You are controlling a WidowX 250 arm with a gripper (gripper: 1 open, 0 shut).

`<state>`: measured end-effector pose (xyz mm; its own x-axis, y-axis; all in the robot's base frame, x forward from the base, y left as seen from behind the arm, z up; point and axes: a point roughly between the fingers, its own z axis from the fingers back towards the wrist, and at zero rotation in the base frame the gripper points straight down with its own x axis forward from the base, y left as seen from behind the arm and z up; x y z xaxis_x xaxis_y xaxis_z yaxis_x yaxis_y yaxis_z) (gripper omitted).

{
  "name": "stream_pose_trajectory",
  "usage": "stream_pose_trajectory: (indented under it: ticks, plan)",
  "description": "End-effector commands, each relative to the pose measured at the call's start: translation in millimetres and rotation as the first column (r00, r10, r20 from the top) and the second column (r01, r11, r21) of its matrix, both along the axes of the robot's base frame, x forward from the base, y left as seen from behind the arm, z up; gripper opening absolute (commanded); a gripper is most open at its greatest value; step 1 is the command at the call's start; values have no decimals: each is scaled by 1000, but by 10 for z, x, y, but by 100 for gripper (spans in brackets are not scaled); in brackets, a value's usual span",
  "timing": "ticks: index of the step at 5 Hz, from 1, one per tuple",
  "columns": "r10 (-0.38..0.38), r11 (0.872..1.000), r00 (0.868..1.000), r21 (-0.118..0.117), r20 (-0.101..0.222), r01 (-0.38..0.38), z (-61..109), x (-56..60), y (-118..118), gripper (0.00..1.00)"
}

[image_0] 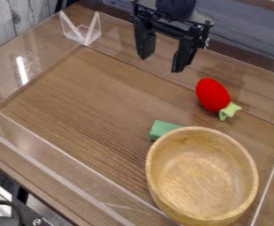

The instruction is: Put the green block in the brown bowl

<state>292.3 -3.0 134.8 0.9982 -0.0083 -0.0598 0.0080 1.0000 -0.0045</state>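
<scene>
The brown bowl [202, 174] is a large round wooden bowl with a thick rim at the lower right of the table, and nothing shows inside it. The green block [164, 129] lies flat just behind the bowl's upper-left rim, partly hidden by it. My gripper [162, 50] hangs near the top centre, pointing down, well above and behind the block. Its two black fingers stand apart and open, with nothing between them.
A red strawberry toy [215, 94] with a green leafy tip lies right of the gripper and behind the bowl. Clear plastic walls [34, 66] fence the wooden table on the left, back and front.
</scene>
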Motion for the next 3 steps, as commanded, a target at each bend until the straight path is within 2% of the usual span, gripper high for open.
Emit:
stream_pose_trajectory:
  ticks: [1,2,3]
  plan:
    - [-39,999,999,-10,-24,39,-202,18,-95,100]
    - [-123,992,991,-20,-46,123,-451,8,-203,100]
    - [-281,960,959,-26,-48,280,-677,-51,-189,100]
